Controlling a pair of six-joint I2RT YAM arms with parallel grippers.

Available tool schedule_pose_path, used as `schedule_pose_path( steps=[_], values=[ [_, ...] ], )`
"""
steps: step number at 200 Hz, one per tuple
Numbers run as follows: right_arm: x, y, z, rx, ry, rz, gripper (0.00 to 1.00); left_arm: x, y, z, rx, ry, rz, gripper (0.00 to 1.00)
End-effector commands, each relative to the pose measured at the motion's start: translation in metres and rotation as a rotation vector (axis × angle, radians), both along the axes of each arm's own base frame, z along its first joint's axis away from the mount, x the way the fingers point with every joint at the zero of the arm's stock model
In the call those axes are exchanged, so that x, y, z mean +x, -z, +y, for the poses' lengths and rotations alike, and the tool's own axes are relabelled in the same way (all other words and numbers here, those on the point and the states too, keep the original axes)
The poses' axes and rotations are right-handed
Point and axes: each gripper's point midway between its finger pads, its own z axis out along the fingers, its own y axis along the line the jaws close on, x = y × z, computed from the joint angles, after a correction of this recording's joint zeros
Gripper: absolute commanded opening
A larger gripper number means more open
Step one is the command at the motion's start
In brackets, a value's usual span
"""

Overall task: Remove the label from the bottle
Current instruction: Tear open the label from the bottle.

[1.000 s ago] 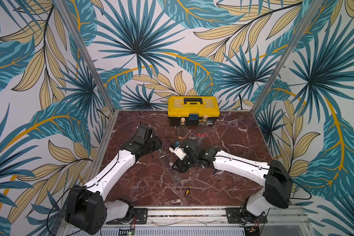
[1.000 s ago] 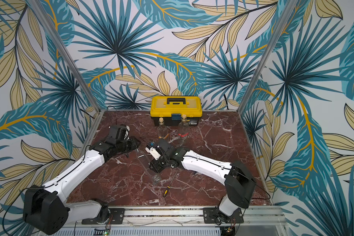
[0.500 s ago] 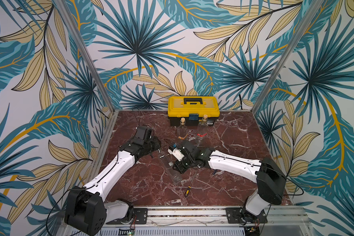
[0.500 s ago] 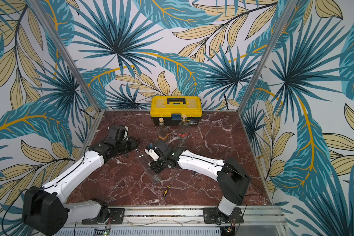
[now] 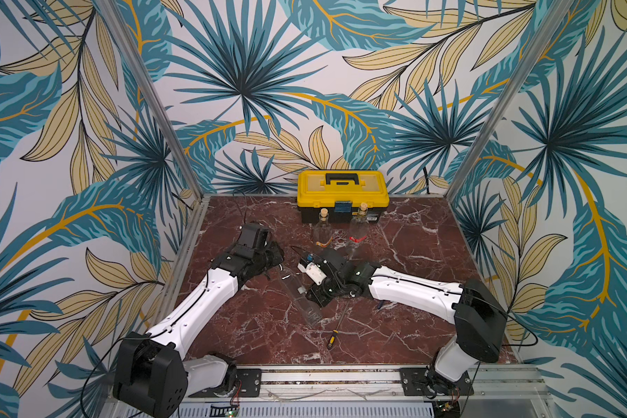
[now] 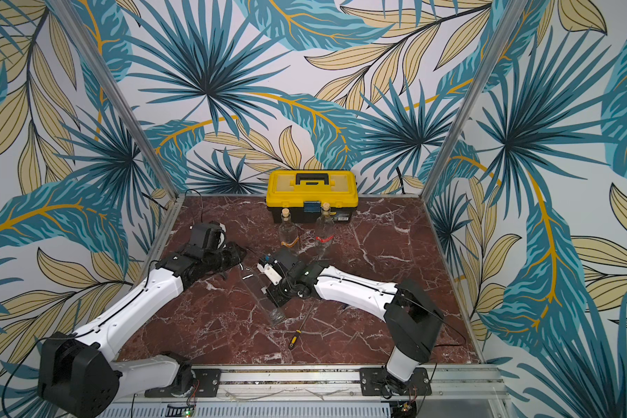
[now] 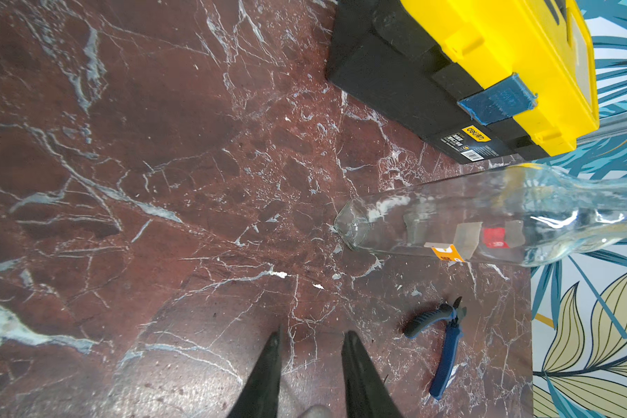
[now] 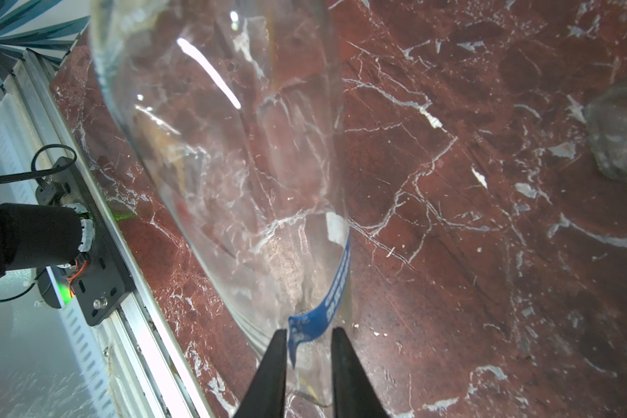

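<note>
Over the last second the right arm has tucked its elbow in and carried its claw a shade closer to the left arm, which has hardly stirred. We see the bottle, clear glass, held up at a tilt between the two arms, its base toward the front rail. The label, a blue band, is wrapped round the glass, but one end has lifted free. That loose end sits between the fingers of the right claw. The fingers stand a little apart with a clear gap, so we judge the flap is not yet pinched. The left claw is closed round the bottle's neck, over bare surface.

We take the step in hand to be catching the lifted end. Next the right claw needs to close firmly on the flap, then pull around the glass rather than straight off, so the band peels instead of tearing. The left claw holds the bottle by the neck against the pull. The left claw would do well to keep its hold.
</note>
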Motion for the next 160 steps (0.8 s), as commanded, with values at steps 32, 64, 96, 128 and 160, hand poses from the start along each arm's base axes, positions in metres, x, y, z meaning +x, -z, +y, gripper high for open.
schedule_pose_path(
  steps=[32, 64, 96, 128, 160],
  values=[
    [0.007, -0.005, 0.004, -0.005, 0.005, -0.041, 0.19, 0.002, -0.012, -0.006, -0.042, 0.014, -0.039, 0.0],
    [0.008, -0.005, 0.006, -0.012, -0.002, -0.048, 0.15, 0.002, -0.011, -0.008, -0.045, 0.017, -0.039, 0.0],
    [0.008, -0.002, 0.006, -0.023, -0.004, -0.044, 0.11, 0.002, -0.011, -0.008, -0.047, 0.015, -0.038, 0.0],
    [0.006, 0.005, 0.003, -0.043, -0.002, -0.036, 0.05, 0.002, -0.011, -0.008, -0.048, 0.014, -0.038, 0.0],
    [0.005, 0.007, 0.0, -0.057, -0.001, -0.035, 0.0, 0.002, -0.012, -0.007, -0.047, 0.014, -0.042, 0.0]
  ],
)
